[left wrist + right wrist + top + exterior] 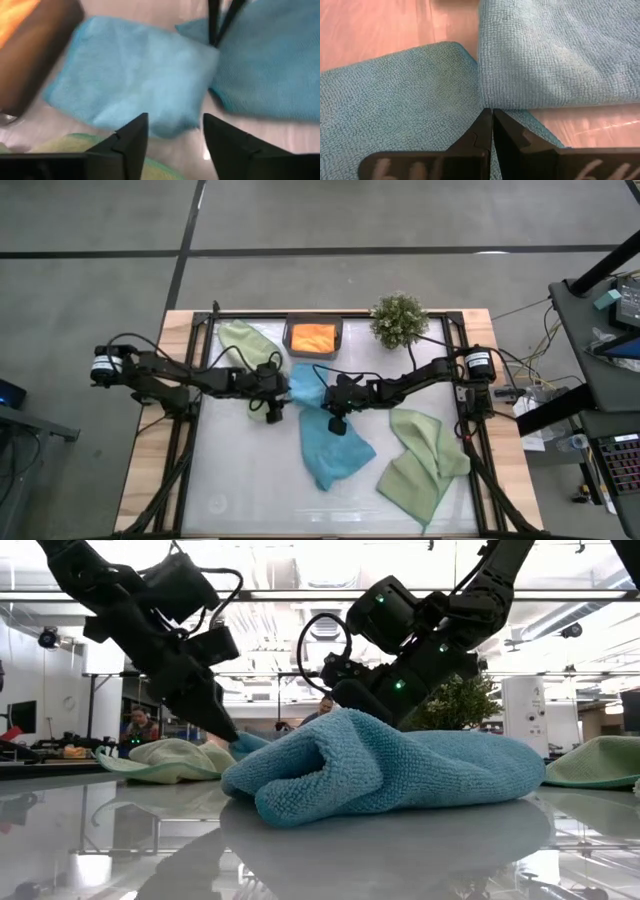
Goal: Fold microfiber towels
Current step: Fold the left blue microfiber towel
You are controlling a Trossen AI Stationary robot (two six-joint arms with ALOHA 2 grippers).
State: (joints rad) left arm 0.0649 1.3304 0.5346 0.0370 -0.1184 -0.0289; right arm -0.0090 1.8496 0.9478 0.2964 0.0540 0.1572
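Two teal-blue microfiber towels lie mid-table: a folded one (pixel 135 85) before the left gripper (pixel 172 145), fingers apart and empty; the right gripper (pixel 492 135), fingers pressed together, is at the folded one's corner, over the crumpled one

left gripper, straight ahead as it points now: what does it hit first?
Probably the folded teal-blue towel: in the left wrist view it lies directly past the left gripper, whose jaws stand open. Depth between them is unclear.

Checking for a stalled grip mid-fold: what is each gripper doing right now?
Left gripper: open, holding nothing, beside the folded teal-blue towel.
Right gripper: shut, tips at the spread teal-blue towel; whether it pinches cloth cannot be told.
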